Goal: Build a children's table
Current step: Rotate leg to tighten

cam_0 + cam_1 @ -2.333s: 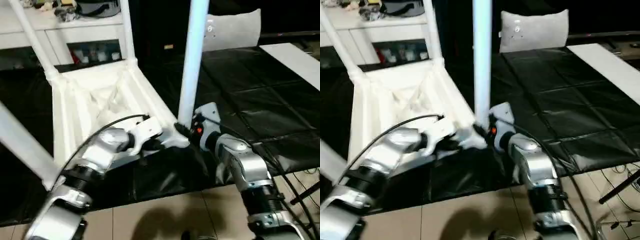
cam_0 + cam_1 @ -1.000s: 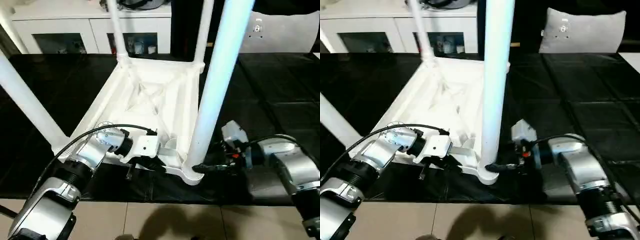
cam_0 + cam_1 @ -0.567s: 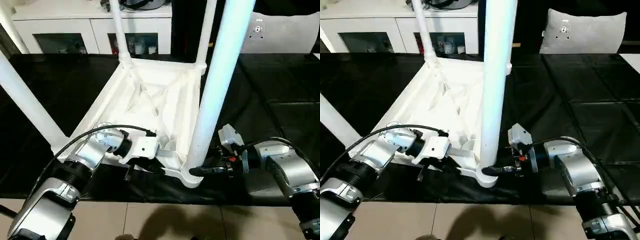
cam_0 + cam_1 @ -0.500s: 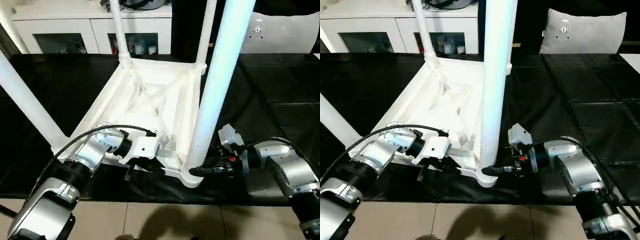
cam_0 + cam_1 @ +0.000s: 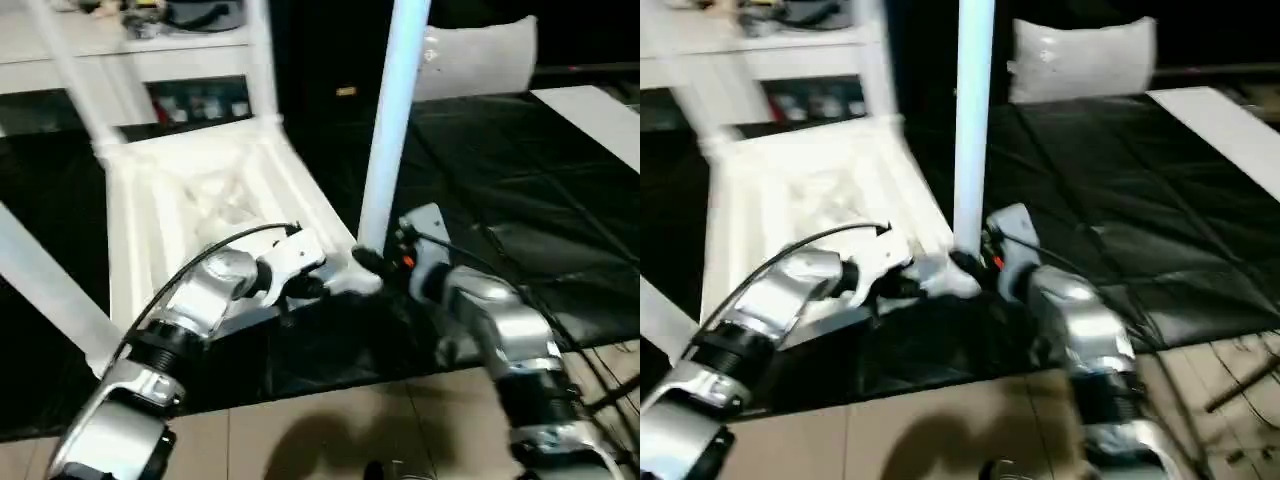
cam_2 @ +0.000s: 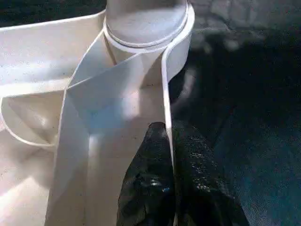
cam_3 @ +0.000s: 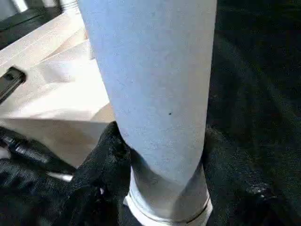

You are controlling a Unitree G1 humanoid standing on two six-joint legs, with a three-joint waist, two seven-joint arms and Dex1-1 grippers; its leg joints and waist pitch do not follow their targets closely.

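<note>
- On the black-draped counter (image 5: 560, 200), the children's table (image 5: 190, 210) is lying upside down, ribbed underside up.
- Its near-right leg (image 5: 390, 120) is being clamped low by the right tool (image 7: 160, 179), beside the corner socket (image 6: 146, 23).
- The near rim is being pinched between the closed left tool (image 6: 167, 183) fingers.
- The leg should be kept upright and pressed straight down while the top is being steadied.

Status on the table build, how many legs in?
Four legs stand up from the upturned top. In hand: the right gripper is shut on the near leg at its corner socket, and the left gripper pinches the top's rim beside it. Left: probably finish seating that leg, then flip the table.
</note>
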